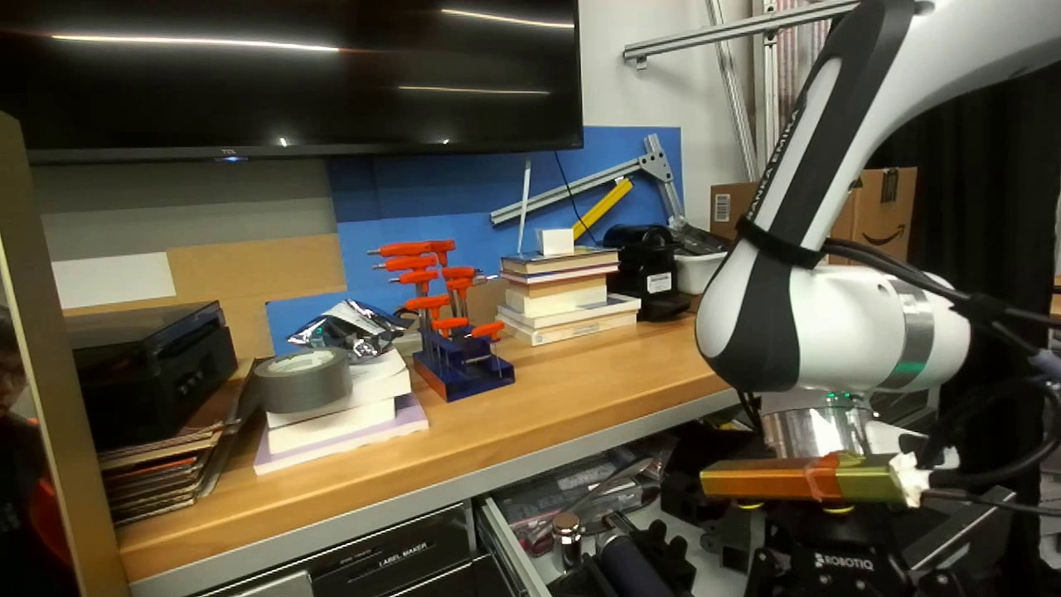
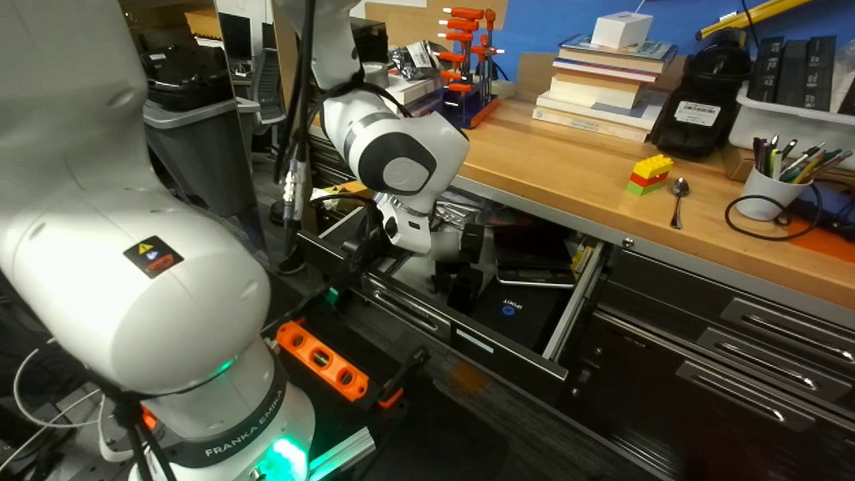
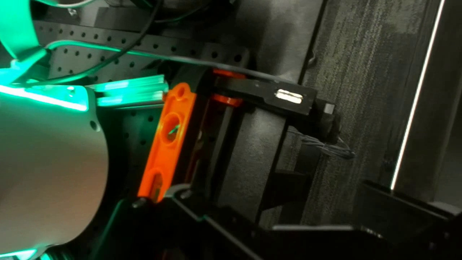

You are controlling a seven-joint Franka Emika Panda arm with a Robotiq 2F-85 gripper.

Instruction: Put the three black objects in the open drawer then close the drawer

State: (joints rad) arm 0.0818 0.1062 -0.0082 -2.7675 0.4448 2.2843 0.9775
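- A white robot arm [image 1: 821, 332] arcs down beside a wooden workbench [image 1: 597, 361], its gripper [image 1: 850, 568] at the bottom of the frame in an exterior view — jaws spread wide, tips cut off by the picture's edge.
- Inside the pulled-out drawer [image 2: 514, 367], small black objects [image 2: 465, 287] sit close together behind the front panel; dark shapes overlap, and an exact count cannot be made out.
- Sharing the drawer: a flat black iFixit case [image 2: 521, 324] near its right side in an exterior view, and a shiny metal cylinder [image 1: 567, 543].
- Atop the workbench, a roll of gray tape [image 1: 305, 381] rests on low books [image 1: 356, 427], near red-handled tools [image 1: 406, 265] in a blue stand [image 1: 464, 383] and a taller book pile [image 1: 564, 315].
- Farther along — toy bricks [image 2: 649, 175], a spoon [image 2: 678, 197] and a cup [image 2: 767, 197] of pens.
- The wrist view takes in an orange spirit level [image 3: 158, 155] and dark floor [image 3: 346, 90].
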